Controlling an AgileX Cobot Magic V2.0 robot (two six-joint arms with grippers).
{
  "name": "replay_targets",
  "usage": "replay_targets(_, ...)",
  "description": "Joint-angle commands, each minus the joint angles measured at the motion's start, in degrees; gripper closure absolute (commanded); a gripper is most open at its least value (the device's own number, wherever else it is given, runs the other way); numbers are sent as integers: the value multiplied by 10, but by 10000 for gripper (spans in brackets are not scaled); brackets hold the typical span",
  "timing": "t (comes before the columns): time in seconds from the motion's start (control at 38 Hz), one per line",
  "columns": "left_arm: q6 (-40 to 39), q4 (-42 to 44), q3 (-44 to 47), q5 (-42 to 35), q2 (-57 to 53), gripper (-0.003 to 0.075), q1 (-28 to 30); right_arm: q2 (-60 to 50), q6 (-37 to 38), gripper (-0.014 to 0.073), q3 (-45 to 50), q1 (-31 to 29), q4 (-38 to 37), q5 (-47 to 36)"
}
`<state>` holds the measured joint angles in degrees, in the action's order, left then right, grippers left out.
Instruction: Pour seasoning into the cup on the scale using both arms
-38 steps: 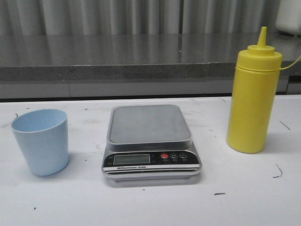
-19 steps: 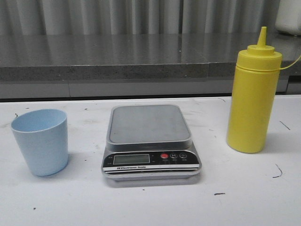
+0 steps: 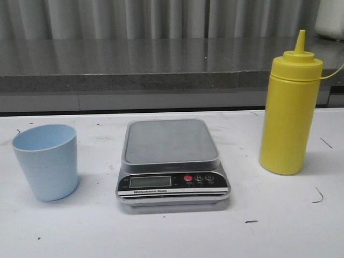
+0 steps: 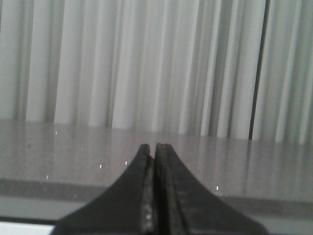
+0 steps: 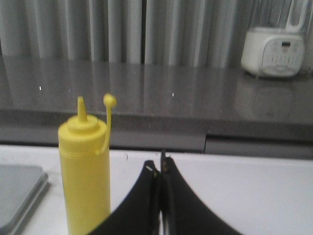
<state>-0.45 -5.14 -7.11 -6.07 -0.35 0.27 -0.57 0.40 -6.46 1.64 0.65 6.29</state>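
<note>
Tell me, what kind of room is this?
Probably a mock kitchen test bench: a long grey speckled stone counter behind a scuffed white table, a white rice-cooker-like appliance, and a flat silver-grey digital kitchen scale.

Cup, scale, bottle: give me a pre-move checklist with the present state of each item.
1. Cup upright on the table: ok.
2. Cup on the scale: not ok; it stands to the scale's left, platform bare.
3. Seasoning bottle upright, tip uncapped, its cap hanging on the tether: ok.
4. Scale display reading: cannot tell, too faint.
5. Left gripper ready to take the cup: not ok; jaws shut, nothing held.
6. Right gripper ready to take the bottle: not ok; jaws shut, bottle beside it, not grasped.
</note>
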Motion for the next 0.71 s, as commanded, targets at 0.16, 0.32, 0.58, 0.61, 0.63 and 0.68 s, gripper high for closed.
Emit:
replay_targets(0.16, 4, 2, -165, 145, 101, 741, 1, 90, -1, 655, -177, -3, 3, 144)
replay_targets(0.32, 4, 2, -200, 202, 177, 740, 1, 183, -1, 655, -221, -3, 4, 173)
replay_targets(0.58, 1, 0, -204, 201, 198, 732, 1, 215, -1, 609, -224, -3, 6, 161)
replay_targets(0.61, 4, 0, -204, 202, 198, 720, 1, 215, -1, 580, -224, -3, 6, 160)
replay_targets(0.63, 4, 0, -204, 203, 198, 698, 1, 215, -1, 551, -224, -3, 6, 159)
replay_targets(0.68, 4, 0, -204, 203, 198, 634, 1, 215, -1, 455, -224, -3, 6, 158)
